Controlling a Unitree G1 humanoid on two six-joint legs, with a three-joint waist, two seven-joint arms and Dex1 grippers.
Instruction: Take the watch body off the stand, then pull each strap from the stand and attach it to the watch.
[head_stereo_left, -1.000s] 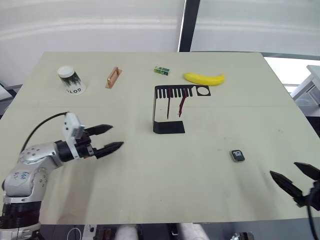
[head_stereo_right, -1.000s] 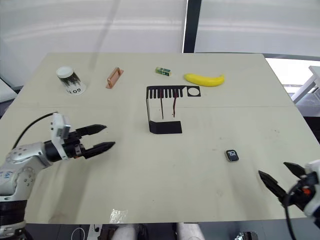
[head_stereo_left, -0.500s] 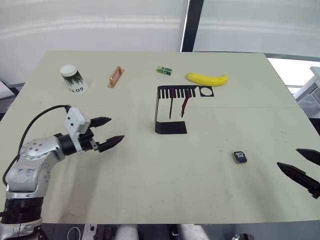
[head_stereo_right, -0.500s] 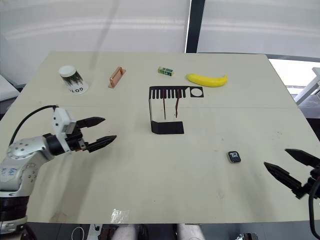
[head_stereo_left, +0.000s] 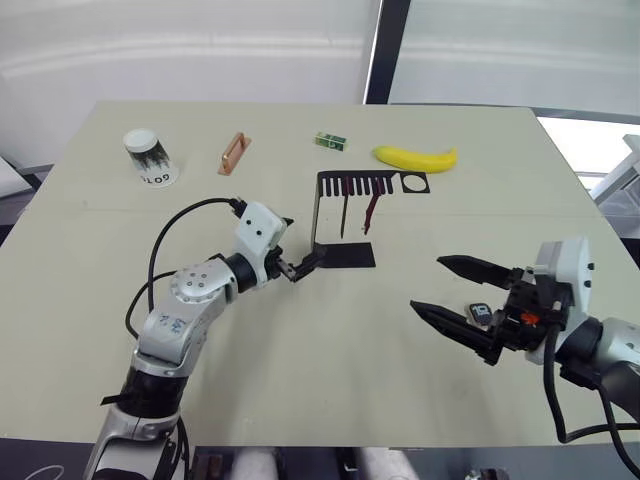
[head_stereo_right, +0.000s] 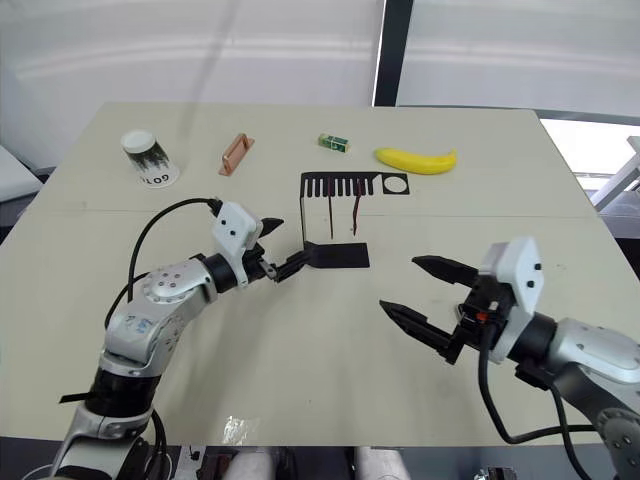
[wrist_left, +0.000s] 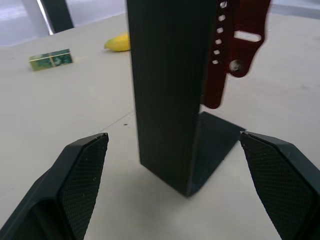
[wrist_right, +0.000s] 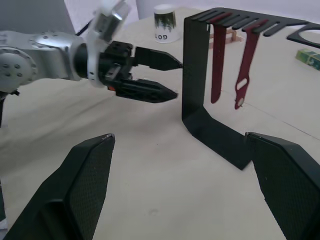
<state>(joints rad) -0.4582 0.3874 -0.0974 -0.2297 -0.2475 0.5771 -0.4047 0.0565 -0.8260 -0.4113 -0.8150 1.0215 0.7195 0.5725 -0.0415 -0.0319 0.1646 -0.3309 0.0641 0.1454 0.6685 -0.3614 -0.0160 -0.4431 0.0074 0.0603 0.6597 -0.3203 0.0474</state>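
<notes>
In the left eye view, the watch body (head_stereo_left: 480, 312) already lies on the worktop (head_stereo_left: 330, 370), off the stand (head_stereo_left: 340, 215), so I judge the strap step is now in hand. It sits just behind the open jaws of the right gripper (head_stereo_left: 455, 297), near the wrist. The left gripper (head_stereo_left: 300, 262) has its jaws open at the foot of the upright leg. In the left wrist view, the leg stands between the spread jaws, and one holed strap (wrist_left: 232, 47) hangs beyond it. In the right wrist view, both straps (wrist_right: 231, 67) hang from the comb slots, well ahead of the wide-open jaws. Next, one gripper probably must steady the stand while the other pinches a strap.
</notes>
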